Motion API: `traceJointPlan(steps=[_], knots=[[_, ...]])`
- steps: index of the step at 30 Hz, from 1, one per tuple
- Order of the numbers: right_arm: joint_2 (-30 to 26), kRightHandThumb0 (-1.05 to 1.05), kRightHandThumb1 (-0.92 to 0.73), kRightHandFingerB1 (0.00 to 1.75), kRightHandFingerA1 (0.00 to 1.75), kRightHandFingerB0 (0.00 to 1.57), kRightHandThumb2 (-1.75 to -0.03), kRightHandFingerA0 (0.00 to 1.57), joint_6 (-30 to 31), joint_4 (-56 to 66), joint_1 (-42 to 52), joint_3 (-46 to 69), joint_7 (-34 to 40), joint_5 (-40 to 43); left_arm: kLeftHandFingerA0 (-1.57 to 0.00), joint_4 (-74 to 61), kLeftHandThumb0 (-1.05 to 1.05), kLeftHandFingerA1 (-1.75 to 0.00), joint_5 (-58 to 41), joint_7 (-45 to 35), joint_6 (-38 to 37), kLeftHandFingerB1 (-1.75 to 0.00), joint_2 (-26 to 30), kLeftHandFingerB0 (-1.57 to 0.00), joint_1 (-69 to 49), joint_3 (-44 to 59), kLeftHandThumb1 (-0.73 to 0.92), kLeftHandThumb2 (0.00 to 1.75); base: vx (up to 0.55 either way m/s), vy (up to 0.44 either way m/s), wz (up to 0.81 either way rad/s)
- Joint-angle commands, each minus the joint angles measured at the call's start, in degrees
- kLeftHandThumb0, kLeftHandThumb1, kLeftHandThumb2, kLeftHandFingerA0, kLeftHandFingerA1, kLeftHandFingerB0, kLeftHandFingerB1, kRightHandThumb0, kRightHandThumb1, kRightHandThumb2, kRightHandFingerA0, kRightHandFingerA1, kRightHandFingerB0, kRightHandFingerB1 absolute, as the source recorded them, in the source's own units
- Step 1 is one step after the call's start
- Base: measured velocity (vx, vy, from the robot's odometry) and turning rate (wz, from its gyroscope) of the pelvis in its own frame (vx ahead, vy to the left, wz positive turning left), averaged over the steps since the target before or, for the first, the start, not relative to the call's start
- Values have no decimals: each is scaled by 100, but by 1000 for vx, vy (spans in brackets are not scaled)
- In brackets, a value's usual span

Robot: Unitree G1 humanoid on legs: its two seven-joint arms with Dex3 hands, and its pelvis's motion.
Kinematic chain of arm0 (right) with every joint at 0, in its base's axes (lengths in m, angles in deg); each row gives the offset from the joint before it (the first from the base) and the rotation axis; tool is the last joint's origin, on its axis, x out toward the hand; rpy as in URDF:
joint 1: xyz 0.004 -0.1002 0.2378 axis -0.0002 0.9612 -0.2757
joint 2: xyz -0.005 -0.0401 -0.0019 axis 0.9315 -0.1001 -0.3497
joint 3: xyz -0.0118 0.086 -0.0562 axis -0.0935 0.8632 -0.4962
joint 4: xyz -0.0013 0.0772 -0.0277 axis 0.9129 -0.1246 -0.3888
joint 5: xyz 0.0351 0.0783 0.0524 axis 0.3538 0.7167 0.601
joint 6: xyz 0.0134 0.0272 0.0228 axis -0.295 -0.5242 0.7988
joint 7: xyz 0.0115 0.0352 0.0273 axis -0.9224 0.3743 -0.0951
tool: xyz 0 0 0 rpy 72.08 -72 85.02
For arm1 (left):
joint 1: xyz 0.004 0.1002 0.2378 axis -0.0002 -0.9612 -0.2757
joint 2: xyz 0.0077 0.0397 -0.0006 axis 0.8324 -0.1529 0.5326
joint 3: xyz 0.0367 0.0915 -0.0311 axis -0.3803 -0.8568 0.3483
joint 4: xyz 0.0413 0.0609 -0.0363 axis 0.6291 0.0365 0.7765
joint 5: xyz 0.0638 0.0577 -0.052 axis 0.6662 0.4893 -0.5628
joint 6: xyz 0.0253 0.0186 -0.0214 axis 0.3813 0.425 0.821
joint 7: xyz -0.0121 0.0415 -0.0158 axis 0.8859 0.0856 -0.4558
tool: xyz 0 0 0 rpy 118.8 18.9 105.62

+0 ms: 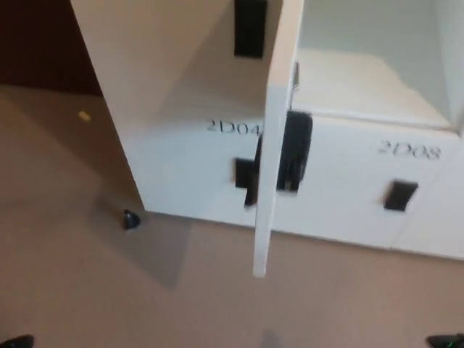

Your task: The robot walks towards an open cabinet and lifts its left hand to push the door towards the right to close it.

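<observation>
1. White locker cabinet [181, 123] fills the upper part of the head view and serves as the landmark; its lower fronts carry the labels 2D04 and 2D08.
2. Open door [274, 145], seen edge-on, swings out from the cabinet front towards the camera, between the two labelled fronts; a black handle [293, 151] sits on its right face.
3. Open compartment [370, 65], pale inside, lies right of the door, above the 2D08 front [362, 196].
4. Small black object [130, 219] rests on the beige floor [109, 290] beside the cabinet's lower left corner.
5. Left hand [16, 341] and right hand [445, 340] show only as dark tips at the bottom corners, well apart from the door; finger state cannot be told.
</observation>
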Motion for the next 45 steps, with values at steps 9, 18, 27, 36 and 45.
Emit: traceJointPlan(steps=[9,18,27,36,45], knots=[[-33,-31,-67,43,52,48,-59,65,-104,-104,141,5,-6,24,-60,329,-1,-54,68,8,-395,-47,130,-42,-122,-23,62,57,387,-103,-9],[-13,-30,-66,44,54,49,-59,68,-120,-181,104,12,5,12,-62,473,3,-56,15,0,-515,-48,110,-41,-109,-3,61,58,308,65,-8],[-22,-31,-67,42,50,47,-59,63,-111,-185,50,-16,-14,-13,-61,489,-2,-55,64,33,-587,-47,129,-41,-96,-51,62,57,21,-82,1],[-12,-32,-66,43,51,49,-59,65,-78,-211,9,-10,-16,21,-62,580,-3,-56,82,50,-677,-48,148,-42,-69,-63,61,57,-71,-225,-10],[-38,-31,-67,43,50,48,-59,64,-99,-193,5,-49,18,-31,-62,612,-4,-55,136,80,-740,-48,179,-43,-59,-106,61,57,-17,51,4]])
